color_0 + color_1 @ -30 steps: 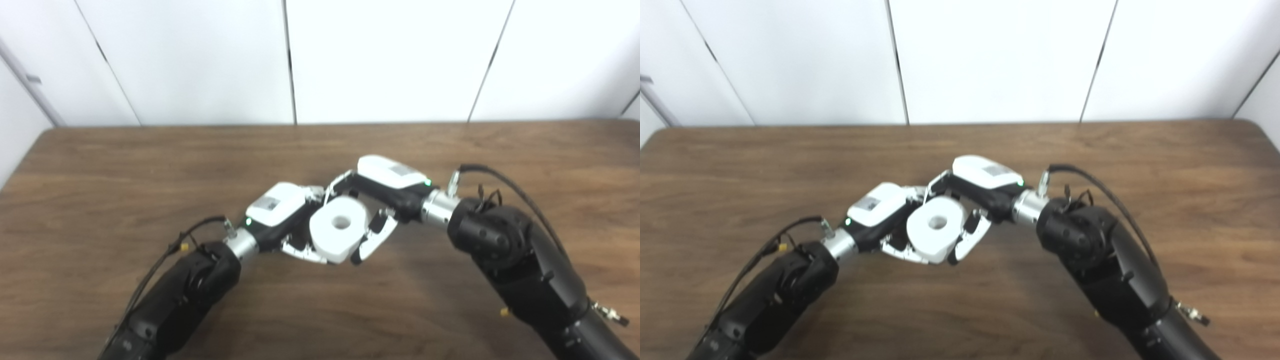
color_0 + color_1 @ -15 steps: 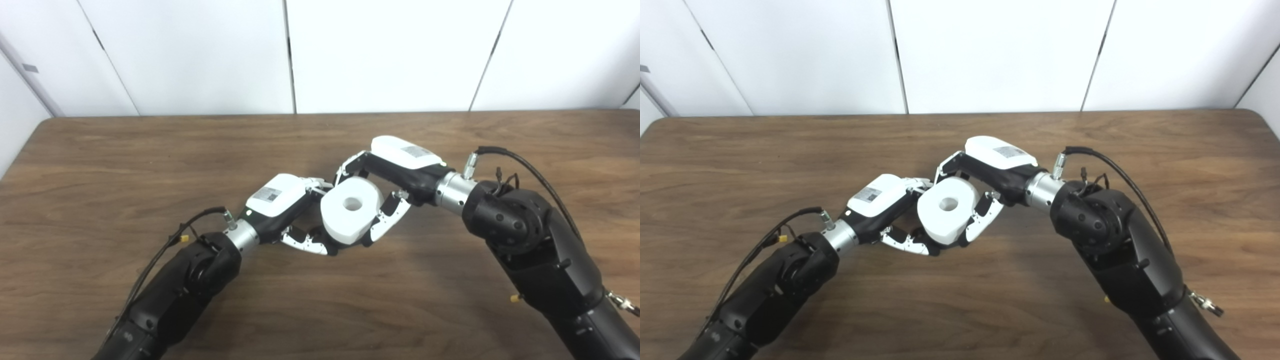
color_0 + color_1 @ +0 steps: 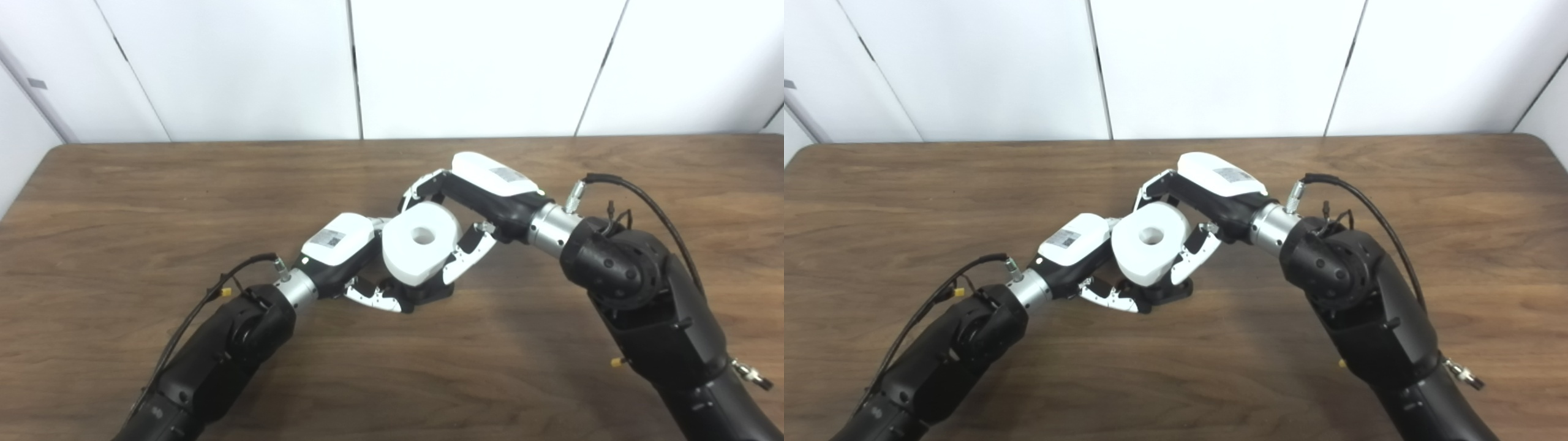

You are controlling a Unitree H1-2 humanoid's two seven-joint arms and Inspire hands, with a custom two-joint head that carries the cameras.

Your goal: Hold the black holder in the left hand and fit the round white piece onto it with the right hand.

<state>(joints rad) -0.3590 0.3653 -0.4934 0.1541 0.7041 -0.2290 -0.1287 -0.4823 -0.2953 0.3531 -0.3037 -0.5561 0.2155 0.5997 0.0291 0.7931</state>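
a: starting at the left, what is the left hand (image 3: 343, 254) doing?

b: it sits low over the wooden table (image 3: 122, 202), fingers (image 3: 375, 297) curled round the black holder (image 3: 429, 293). only the holder's dark base shows, poking out beneath the white piece, and it looks to be resting on the table or just above it. i cannot tell which.

a: and the round white piece (image 3: 421, 242)?

b: it is in the middle, right over the holder, its centre hole facing up and a little toward the camera. the piece is tilted, not flat.

a: the right hand (image 3: 484, 196)?

b: it is clamped on the piece, with fingers over the far rim and the thumb (image 3: 467, 260) against the near right side.

a: so what could go wrong?

b: the tilt is my main worry. if the hole is not lined up with whatever post the holder has, pushing down would likely jam the piece at an angle. the post itself is hidden, so alignment cannot be checked from here.

a: anything else?

b: the left hand's hold looks shallow, around the base only. a hard push from the right could tip or twist the holder out of those fingers. the two hands are also crowded together, so fingers may get pinched between piece and holder.
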